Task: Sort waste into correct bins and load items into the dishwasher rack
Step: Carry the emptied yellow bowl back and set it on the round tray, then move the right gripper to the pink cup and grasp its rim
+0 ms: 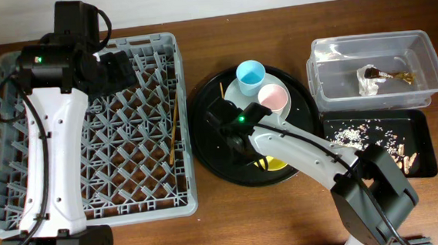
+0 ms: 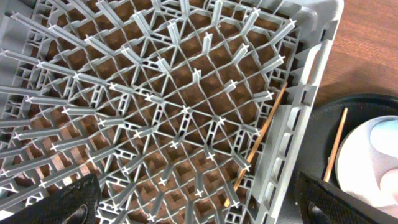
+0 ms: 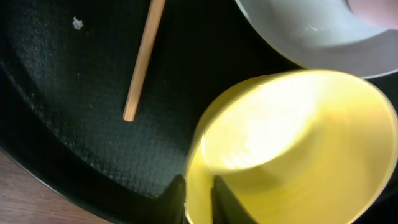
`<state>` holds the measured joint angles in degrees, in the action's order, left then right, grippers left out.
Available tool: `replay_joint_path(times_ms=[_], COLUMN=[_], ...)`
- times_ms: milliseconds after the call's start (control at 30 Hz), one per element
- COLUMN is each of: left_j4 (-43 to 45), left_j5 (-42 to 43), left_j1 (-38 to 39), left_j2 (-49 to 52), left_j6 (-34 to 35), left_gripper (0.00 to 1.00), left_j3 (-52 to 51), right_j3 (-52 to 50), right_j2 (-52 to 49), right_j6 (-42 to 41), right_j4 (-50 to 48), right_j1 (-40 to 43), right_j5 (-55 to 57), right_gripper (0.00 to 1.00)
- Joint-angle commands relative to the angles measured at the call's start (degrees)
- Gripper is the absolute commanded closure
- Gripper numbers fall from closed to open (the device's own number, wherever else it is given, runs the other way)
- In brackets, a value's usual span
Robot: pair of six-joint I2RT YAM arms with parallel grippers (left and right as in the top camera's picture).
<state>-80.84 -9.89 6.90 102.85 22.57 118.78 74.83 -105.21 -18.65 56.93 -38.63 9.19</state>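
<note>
— What do we make of the rack (image 2: 155, 118) on the left?
— We see moulded grey plastic, matt, whitish at the peg tips. The chopstick (image 2: 258, 140) in it is bare pale wood.
— And on the right?
— We read the round tray (image 3: 68, 124) as black, finely pebbled and matt. The yellow bowl (image 3: 292, 143) is smooth and glossy, and the plate (image 3: 298, 31) has a soft sheen. Far right, we find the tub (image 1: 368, 39) clear, shiny plastic, and the napkin (image 1: 369, 87) crumpled white paper. The table (image 1: 287, 218) shows us brown wood grain.
</note>
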Motion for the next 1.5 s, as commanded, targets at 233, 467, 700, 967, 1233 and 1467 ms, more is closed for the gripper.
replay_joint_path(times_ms=[233,467,700,967,1233,1467], left_j4=[-0.07,-0.07,-0.07,-0.07,-0.07,-0.07], left_j5=[-0.28,-0.28,-0.26,-0.26,-0.28,-0.26], left_j1=[-0.04,-0.04,-0.04,-0.04,-0.04,-0.04], left_j2=[0.31,0.31,0.31,0.31,0.31,0.31], left_j6=[0.74,0.72,0.74,0.74,0.72,0.74], left_gripper=[0.01,0.01,0.01,0.01,0.01,0.01], left_j3=[0.15,0.15,0.15,0.15,0.15,0.15], right_j3=[7.08,15.76,17.18,17.14,17.00,15.72], right_j2=[3.02,4.94,16.22,25.24,24.00,22.23], right_j6=[-0.52,-0.55,-2.93,-2.86,2.36,1.53], right_j4=[5.44,10.14,13.18,29.55,32.83,18.88], right_j1=[0.55,1.11,12.35,48.19,54.90,34.91], right_j5=[-2.27,-8.07,-4.42,-2.73,-16.44,-14.36], right_gripper=[0.57,0.01,0.01,0.01,0.39,0.73])
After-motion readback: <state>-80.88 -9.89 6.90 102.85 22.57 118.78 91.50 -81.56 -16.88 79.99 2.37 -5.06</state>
